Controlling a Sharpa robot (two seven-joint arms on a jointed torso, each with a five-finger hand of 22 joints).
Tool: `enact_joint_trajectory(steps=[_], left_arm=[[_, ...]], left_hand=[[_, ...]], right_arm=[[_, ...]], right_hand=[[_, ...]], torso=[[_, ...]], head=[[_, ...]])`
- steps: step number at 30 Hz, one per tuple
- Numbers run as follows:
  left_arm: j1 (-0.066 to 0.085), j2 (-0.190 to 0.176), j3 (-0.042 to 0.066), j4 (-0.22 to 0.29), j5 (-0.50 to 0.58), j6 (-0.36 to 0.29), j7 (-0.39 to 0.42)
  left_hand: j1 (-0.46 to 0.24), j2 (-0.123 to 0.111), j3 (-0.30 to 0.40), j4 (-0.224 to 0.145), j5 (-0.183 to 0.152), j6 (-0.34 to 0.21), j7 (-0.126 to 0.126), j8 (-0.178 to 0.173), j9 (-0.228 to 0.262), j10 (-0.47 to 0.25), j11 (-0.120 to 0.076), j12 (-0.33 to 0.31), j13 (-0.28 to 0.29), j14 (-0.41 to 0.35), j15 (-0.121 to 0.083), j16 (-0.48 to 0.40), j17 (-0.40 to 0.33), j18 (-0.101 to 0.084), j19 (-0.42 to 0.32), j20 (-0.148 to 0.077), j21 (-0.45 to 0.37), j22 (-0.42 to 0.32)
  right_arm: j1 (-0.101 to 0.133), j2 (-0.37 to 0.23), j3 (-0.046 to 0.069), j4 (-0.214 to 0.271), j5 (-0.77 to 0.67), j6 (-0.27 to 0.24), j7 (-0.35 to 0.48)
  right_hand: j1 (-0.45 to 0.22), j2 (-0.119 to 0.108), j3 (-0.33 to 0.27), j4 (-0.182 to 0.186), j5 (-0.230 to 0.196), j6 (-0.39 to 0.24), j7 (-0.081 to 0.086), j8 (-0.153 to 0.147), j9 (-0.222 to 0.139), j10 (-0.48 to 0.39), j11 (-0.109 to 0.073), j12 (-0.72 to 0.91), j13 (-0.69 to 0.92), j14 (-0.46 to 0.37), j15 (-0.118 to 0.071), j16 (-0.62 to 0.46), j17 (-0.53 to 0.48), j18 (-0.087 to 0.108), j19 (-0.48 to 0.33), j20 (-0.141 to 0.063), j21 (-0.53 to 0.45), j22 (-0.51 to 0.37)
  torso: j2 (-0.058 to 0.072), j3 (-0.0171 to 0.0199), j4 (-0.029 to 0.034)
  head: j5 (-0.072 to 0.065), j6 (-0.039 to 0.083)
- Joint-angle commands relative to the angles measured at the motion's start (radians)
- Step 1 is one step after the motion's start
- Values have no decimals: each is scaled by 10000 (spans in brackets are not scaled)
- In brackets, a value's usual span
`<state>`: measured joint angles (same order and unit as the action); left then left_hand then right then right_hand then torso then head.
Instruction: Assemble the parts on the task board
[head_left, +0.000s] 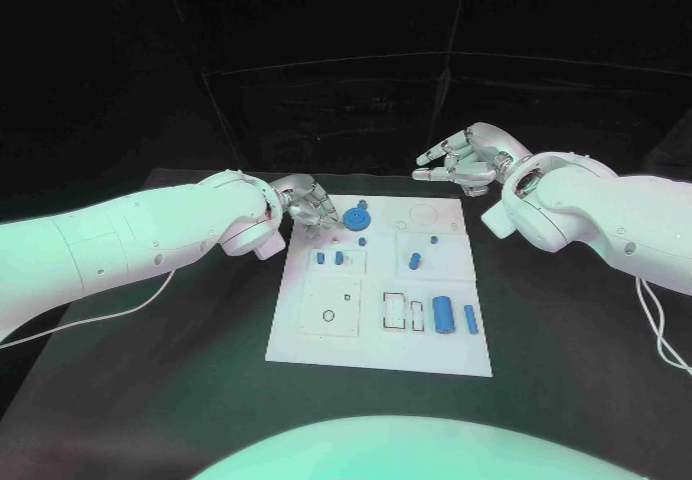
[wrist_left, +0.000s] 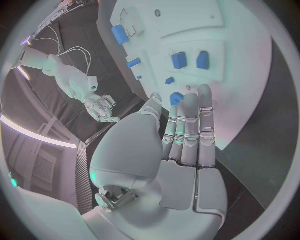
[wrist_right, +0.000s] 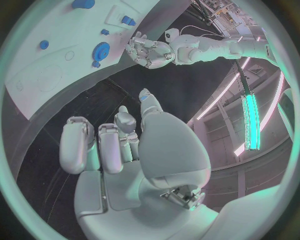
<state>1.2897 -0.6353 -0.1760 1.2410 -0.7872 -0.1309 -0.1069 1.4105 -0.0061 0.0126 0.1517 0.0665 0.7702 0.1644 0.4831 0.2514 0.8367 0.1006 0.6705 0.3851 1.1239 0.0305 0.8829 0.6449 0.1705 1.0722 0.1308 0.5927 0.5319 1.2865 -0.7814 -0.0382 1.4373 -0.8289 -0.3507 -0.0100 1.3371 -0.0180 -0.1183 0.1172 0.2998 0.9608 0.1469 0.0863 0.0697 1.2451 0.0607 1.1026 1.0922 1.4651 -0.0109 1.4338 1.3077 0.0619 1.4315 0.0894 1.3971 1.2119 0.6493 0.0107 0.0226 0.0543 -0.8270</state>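
The white task board (head_left: 378, 335) lies in the middle of the black table. A blue gear (head_left: 358, 215) sits near its far left corner, and other blue parts (head_left: 443, 313) stand in slots further down. My left hand (head_left: 306, 205) hovers low over that far left corner, fingers (wrist_left: 187, 120) straight and holding nothing; the gear (wrist_left: 176, 98) shows just past the fingertips. My right hand (head_left: 469, 155) is raised beyond the board's far right corner, fingers loosely bent and empty (wrist_right: 119, 145). From the right wrist, the left hand (wrist_right: 150, 50) is beside the gear (wrist_right: 101, 50), apart from it.
Two small blue pegs (head_left: 329, 257) stand in a left slot, and another blue piece (head_left: 414, 262) sits mid-board. A long blue part (head_left: 470, 318) lies at the right edge. Bare black table (head_left: 577, 340) surrounds the board. A cable (head_left: 661, 320) hangs from the right arm.
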Motion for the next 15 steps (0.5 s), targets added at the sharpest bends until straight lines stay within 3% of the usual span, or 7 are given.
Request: enact_joint_trajectory(steps=[1, 5, 10, 11, 15], left_arm=[[17, 293, 8, -195, -858, -453, 1913], [3, 659, 6, -505, -2297, -375, 2159], [-45, 1159, 5, -1044, -4078, -216, 2176], [-62, 1271, 5, -1177, -4431, -148, 2122], [-110, 1534, 7, -1476, -5189, 134, 1866]], left_hand=[[528, -48, 230, -416, -79, 184, -8, -308, -304, -68, 28, -444, -499, -102, -23, -126, -211, 123, 33, 37, -244, -201], [922, -302, 527, -924, 2, 268, 119, -895, -776, -208, 150, -1172, -1256, -251, 59, -470, -593, 122, 56, 16, -531, -429], [750, -581, 680, -1269, 9, 514, 13, -1292, -1136, -92, 66, -1558, -1867, 806, -84, -132, -749, 142, 935, -78, -284, -421], [610, -612, 700, -1305, 0, 633, -29, -1392, -1226, 2, 23, -1601, -2008, 1370, -134, 551, -220, 138, 1331, -128, -72, -333], [367, -682, 744, -1413, -73, 883, -78, -1623, -1416, 132, -25, -1721, -2316, 2236, -191, 2154, 1513, 125, 1838, -195, 237, -177]], right_arm=[[18, 30, 5, -8, -19, 62, 103], [18, 55, 5, -15, -19, 68, 106], [18, 79, 5, -19, -21, 66, 105], [18, 85, 5, -19, -23, 67, 106], [18, 101, 5, -24, -42, 67, 105]], right_hand=[[-38, 65, -40, -9, 58, 29, 11, 43, -15, -39, -4, -9, -10, 523, -75, -60, 198, 93, -65, -36, -48, -9], [-49, 75, -52, 2, 67, 27, 12, 42, -15, -44, -3, -14, -19, 525, -75, -58, 203, 92, -63, -36, -47, -4], [-49, 75, -52, 2, 67, 27, 12, 42, -15, -44, -3, -14, -19, 525, -75, -58, 203, 92, -63, -36, -47, -4], [-48, 78, -52, 3, 71, 26, 12, 42, -15, -44, -3, -14, -19, 525, -75, -58, 204, 91, -62, -36, -45, -1], [-46, 83, -53, 3, 76, 26, 12, 42, -15, -44, -3, -14, -20, 525, -75, -57, 205, 90, -60, -36, -44, 3]], torso=[[9, -3, -10], [13, 1, -35], [7, 1, -13], [13, 2, -24], [8, 2, -11]], head=[[-32, 33], [-47, 67], [-90, 98], [-87, 104], [-110, 104]])
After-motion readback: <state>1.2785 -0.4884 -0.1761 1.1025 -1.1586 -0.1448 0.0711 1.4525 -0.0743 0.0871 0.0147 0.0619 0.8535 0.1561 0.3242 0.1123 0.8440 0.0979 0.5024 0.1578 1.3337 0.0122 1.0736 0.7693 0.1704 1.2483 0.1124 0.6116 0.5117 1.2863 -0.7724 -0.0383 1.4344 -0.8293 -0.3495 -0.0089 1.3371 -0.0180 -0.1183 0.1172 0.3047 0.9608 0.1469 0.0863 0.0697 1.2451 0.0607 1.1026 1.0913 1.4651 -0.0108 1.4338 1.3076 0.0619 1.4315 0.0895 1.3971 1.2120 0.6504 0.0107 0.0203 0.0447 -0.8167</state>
